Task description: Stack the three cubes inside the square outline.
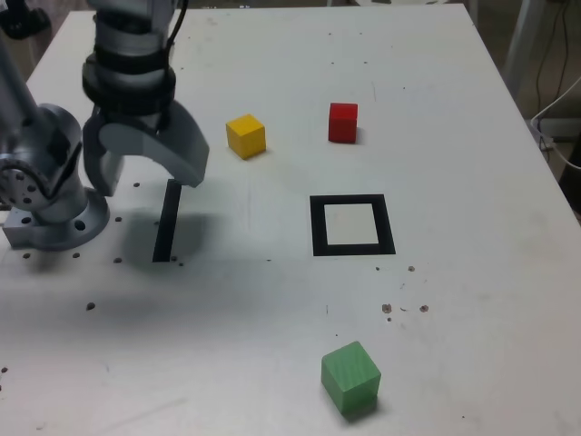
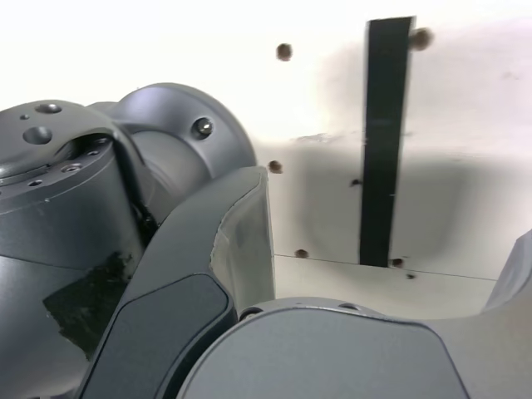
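Evidently nothing stacked: square outline (image 1: 352, 225) lay bare; red cube (image 1: 342, 122), yellow cube (image 1: 246, 135), green cube (image 1: 350, 377) scattered apart; gripper (image 1: 145, 174) spread, empty.

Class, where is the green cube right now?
In the exterior view, the green cube sits alone near the bottom edge, below the square outline, clear of it.

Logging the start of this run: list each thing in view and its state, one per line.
end effector: open, empty, above the table near the black strip.
yellow cube: on the table, outside the square outline.
red cube: on the table, outside it.
green cube: on the table, outside it.
square outline: empty.
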You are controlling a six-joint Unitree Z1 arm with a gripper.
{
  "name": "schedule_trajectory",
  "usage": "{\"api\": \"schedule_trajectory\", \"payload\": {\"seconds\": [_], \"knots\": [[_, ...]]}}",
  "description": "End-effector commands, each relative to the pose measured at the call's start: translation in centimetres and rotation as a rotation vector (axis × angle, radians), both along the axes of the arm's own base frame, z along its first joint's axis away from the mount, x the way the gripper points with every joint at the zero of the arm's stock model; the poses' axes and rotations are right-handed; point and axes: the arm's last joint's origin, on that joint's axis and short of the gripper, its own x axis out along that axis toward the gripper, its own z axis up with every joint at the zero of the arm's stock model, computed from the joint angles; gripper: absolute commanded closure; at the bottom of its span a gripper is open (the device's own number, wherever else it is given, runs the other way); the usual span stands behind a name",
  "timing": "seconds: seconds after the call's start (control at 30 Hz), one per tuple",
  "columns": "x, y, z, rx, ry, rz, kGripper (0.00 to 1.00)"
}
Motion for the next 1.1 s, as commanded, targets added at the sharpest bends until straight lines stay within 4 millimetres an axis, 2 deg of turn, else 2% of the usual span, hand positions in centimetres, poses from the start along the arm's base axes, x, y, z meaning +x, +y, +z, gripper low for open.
{"api": "schedule_trajectory", "payload": {"seconds": [0.0, 0.3, 0.43, 0.57, 0.83, 1.07], "knots": [[0.6, 0.0, 0.3, 0.012, 0.001, -0.013, 0.00], [4.8, 0.5, 3.1, 0.035, -0.041, -0.064, 0.00], [7.2, 1.6, 3.8, 0.032, -0.057, -0.064, 0.00], [9.4, 3.9, 3.7, 0.027, -0.056, -0.044, 0.00], [13.7, 9.8, 3.0, 0.025, -0.051, -0.013, 0.00], [17.5, 12.8, 2.9, 0.034, -0.062, -0.033, 0.00]]}}
